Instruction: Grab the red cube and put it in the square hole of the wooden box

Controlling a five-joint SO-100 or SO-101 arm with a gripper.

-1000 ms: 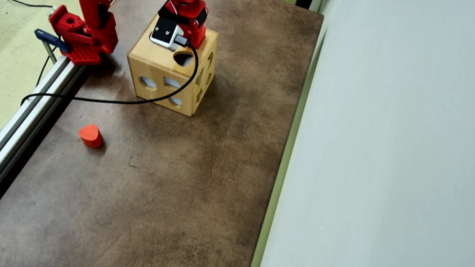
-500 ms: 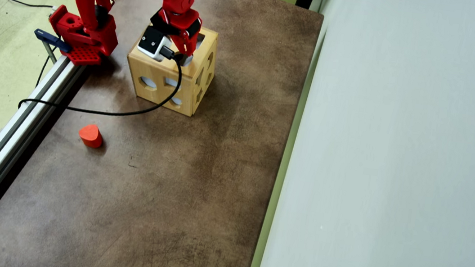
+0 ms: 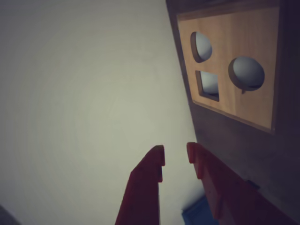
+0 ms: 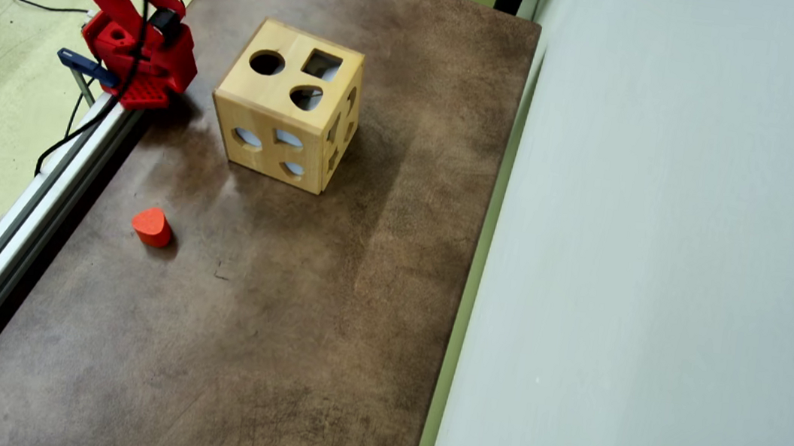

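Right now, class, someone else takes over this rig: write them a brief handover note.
End effector: empty, fingers slightly apart, raised back near the arm's base, clear of the wooden box.
Wooden box: upright on the brown table; square hole on its top face, unobstructed.
Red cube: not visible anywhere; it may already be inside the box, but that cannot be confirmed.
Orange-red teardrop block: loose on the table, near the rail.
Left: verify the cube is inside.

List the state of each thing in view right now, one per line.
Gripper: empty, fingers slightly apart, raised away from the box.
Wooden box: upright on the table, nothing touching it.
Square hole: uncovered, on the box's top face.
Teardrop block: loose on the table, apart from the box.
Red cube: not visible in either view.
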